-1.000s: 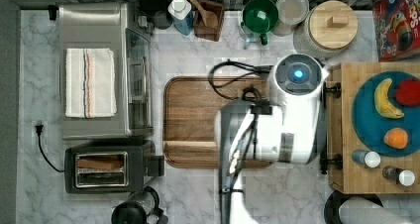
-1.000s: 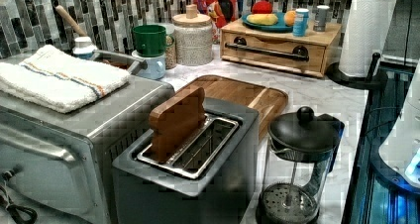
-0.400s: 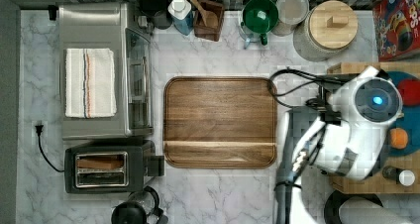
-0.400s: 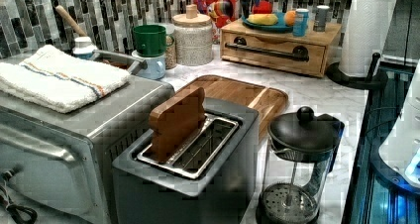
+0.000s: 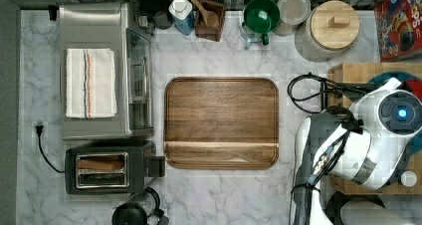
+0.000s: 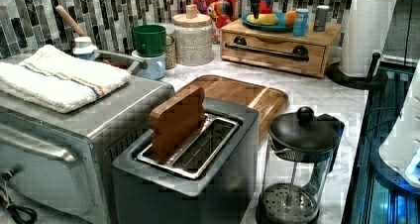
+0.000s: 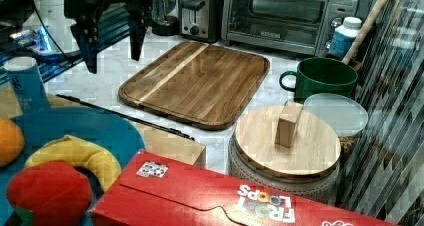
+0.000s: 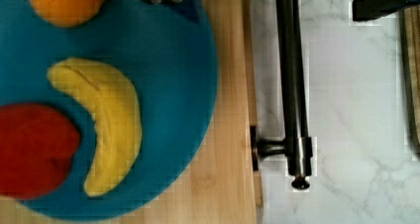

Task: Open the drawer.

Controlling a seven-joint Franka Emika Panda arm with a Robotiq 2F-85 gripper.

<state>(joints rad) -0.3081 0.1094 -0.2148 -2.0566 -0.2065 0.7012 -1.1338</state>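
Note:
The light-wood drawer (image 6: 277, 53) sits in its cabinet (image 5: 356, 71) at the top view's right, its front flush with the frame. Its long black bar handle (image 6: 267, 50) runs across the front and also appears as the handle (image 7: 125, 113) and the handle (image 8: 292, 75). My gripper (image 7: 114, 51) hangs open above the cabinet's front edge, holding nothing. In the wrist view the bar lies between the two dark fingertips (image 8: 384, 1), well below them. In the top view the white arm (image 5: 378, 135) covers the gripper.
A blue plate (image 8: 163, 85) with a banana (image 8: 111, 120), an orange and a red fruit sits on the cabinet top beside small bottles (image 6: 299, 22). The walnut tray (image 5: 221, 123) lies mid-counter. A cereal box (image 7: 210, 196), a lidded jar (image 7: 285, 146), a green mug (image 7: 320, 78) and a paper towel roll (image 6: 369, 30) stand nearby.
The arm has swung from over the walnut tray to the top view's right, and now stands over the cabinet and its handle.

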